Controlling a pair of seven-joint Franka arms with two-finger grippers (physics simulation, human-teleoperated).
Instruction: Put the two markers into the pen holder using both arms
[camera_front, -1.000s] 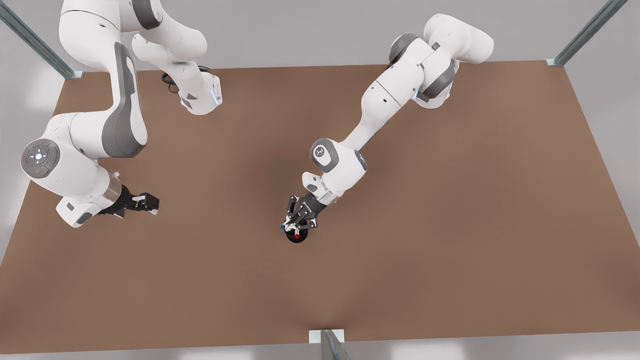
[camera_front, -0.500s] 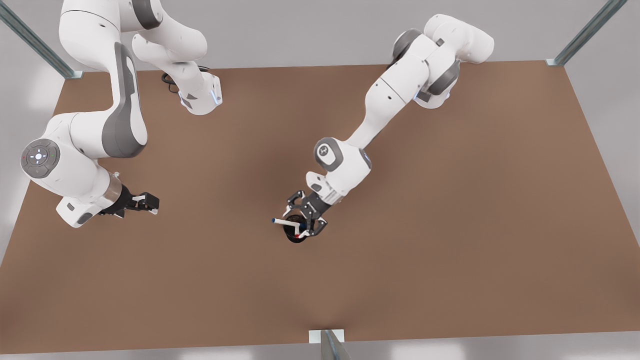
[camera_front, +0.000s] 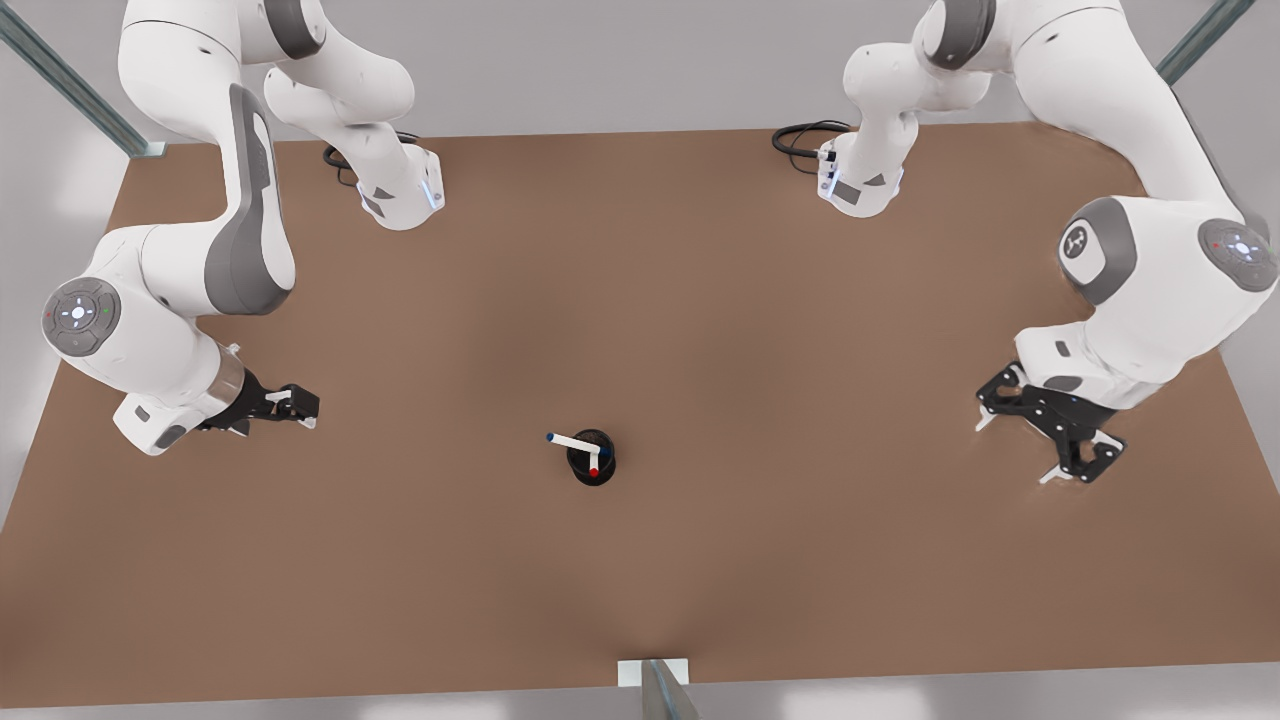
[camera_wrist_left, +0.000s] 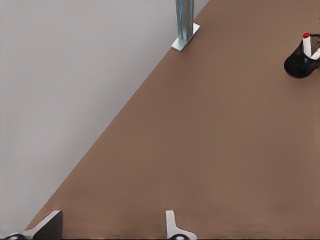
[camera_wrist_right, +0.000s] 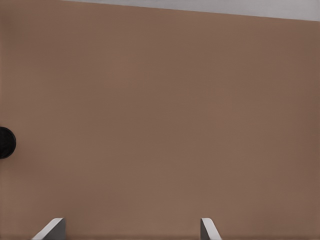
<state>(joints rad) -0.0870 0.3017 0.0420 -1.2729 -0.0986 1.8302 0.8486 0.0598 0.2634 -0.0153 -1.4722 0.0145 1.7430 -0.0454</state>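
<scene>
The black pen holder (camera_front: 606, 466) stands near the table's middle. The red-tipped marker (camera_front: 597, 460) stands inside it. The blue-tipped marker (camera_front: 568, 441) leans in it too, its barrel slanting out over the rim toward the front view's left. My left gripper (camera_front: 293, 409) waits low at the front view's right, open and holding nothing. Its wrist view shows its fingertips (camera_wrist_left: 175, 227) and, farther off, the holder (camera_wrist_left: 295, 67) with the red cap (camera_wrist_left: 306, 36) sticking up. My right gripper (camera_front: 1017, 450) hovers at the front view's left, open wide and holding nothing. The holder (camera_wrist_right: 5, 142) sits at the edge of its wrist view.
The brown table (camera_front: 800, 560) stretches between the two arm bases (camera_front: 400, 200) (camera_front: 860, 190). Metal frame posts stand at the back corners and at the front edge's middle (camera_front: 655, 685) (camera_wrist_left: 184, 25). Black cables lie beside each base.
The left arm let go of the blue marker at the holder and swung far back to the front view's right, its gripper open. The blue marker stays leaning in the holder. The right arm has not moved.
</scene>
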